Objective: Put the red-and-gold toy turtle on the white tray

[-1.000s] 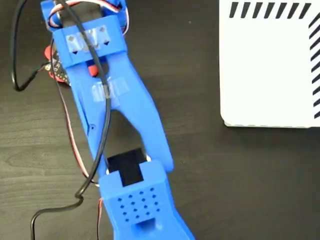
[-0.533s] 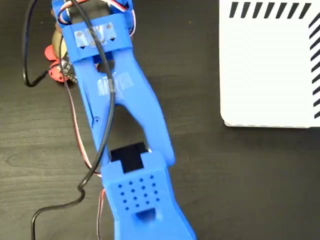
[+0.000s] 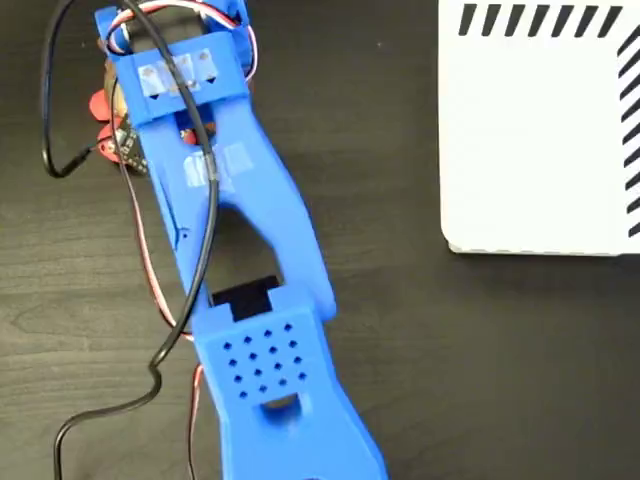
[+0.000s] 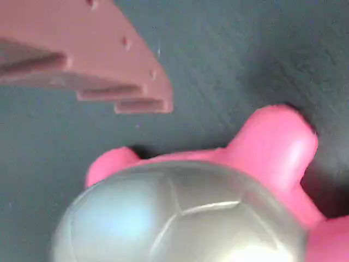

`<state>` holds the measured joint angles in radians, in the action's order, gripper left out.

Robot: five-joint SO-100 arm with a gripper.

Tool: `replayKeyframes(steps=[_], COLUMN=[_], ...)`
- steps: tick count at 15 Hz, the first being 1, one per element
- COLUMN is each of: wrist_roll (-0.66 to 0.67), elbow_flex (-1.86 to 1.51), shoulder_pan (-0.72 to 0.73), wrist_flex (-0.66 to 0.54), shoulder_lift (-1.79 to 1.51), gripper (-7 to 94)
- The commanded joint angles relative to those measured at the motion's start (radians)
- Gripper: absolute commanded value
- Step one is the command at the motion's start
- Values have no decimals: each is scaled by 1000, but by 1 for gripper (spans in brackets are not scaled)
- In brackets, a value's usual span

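The red-and-gold toy turtle (image 3: 103, 108) lies on the dark table at the upper left of the fixed view, mostly hidden under the blue arm; only red bits show. In the wrist view its domed shell (image 4: 180, 218) fills the lower frame, with pink-red legs (image 4: 275, 144) on the table. My gripper (image 3: 150, 95) hovers right over it. One finger (image 4: 109, 65) shows at the upper left, apart from the turtle with bare table between; the other finger is out of frame. The white tray (image 3: 540, 130) with dark stripes lies at the upper right, with nothing on it.
The blue arm (image 3: 250, 260) runs diagonally from the bottom centre to the upper left. A black cable (image 3: 60, 160) and red wires loop along its left side. Dark table (image 3: 390, 150) separates the arm from the tray.
The arm's wrist has shifted slightly over the turtle, and the elbow block has moved up in the picture. The turtle stays in the same spot on the table.
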<state>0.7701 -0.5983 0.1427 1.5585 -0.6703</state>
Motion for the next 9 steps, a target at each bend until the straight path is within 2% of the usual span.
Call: replayKeyframes(steps=[1,9], wrist_roll=[0,-2], elbow_flex=[91,184], shoulder_pan=[18,14], wrist_flex=[5,-12], shoulder_lift=[-34,52], gripper=[62,60])
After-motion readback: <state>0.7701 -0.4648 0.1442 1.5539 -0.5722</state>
